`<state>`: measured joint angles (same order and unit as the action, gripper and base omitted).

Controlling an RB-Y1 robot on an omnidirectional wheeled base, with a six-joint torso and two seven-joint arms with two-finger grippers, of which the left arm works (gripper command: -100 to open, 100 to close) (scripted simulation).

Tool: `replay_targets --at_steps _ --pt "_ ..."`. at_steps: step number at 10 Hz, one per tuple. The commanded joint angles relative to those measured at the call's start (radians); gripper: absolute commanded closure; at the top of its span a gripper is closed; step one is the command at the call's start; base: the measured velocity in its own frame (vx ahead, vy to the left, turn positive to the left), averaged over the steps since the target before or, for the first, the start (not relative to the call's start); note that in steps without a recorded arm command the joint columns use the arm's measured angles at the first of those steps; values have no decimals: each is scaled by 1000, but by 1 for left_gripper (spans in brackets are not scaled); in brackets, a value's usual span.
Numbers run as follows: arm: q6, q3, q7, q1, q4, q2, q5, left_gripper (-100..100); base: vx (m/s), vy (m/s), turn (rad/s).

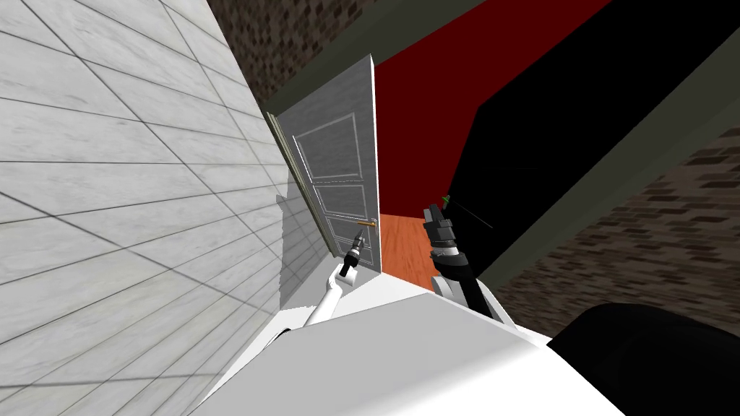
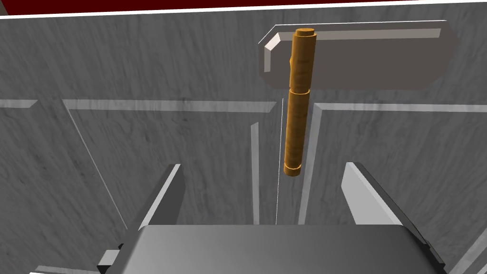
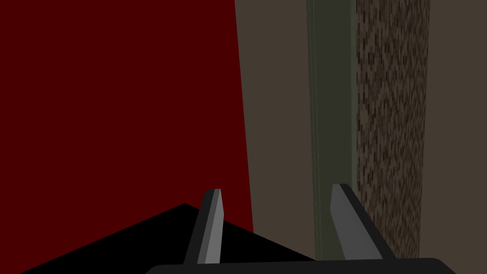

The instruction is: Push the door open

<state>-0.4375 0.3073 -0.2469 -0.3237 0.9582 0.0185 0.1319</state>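
A grey panelled door stands ajar, swung away from me, with its free edge toward the opening. Its orange lever handle sits near that edge. My left gripper is just below the handle, close to the door face. In the left wrist view the handle hangs from a grey plate, and its tip lies between and a little beyond my open fingers; nothing is held. My right gripper is raised in the opening, its fingers apart and empty.
A pale tiled wall runs along my left up to the door's hinge side. Through the opening lie an orange floor, a dark red wall and a black area. The dark door frame and a brick wall stand on my right.
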Motion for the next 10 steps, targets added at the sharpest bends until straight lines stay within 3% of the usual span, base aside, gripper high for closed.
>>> replay_targets --at_steps 1,6,7,8,10 --pt "5 8 -12 -19 -34 -3 6 -100 65 76 -3" --pt "22 28 -39 -81 -140 -25 26 -100 63 76 -7" --pt "15 23 -35 -78 -135 -23 22 -100 26 32 -5" --pt "14 20 -33 -79 -140 -1 22 -100 90 -50 -32" --pt "13 17 -31 -79 -143 10 21 -100 144 -77 -14"
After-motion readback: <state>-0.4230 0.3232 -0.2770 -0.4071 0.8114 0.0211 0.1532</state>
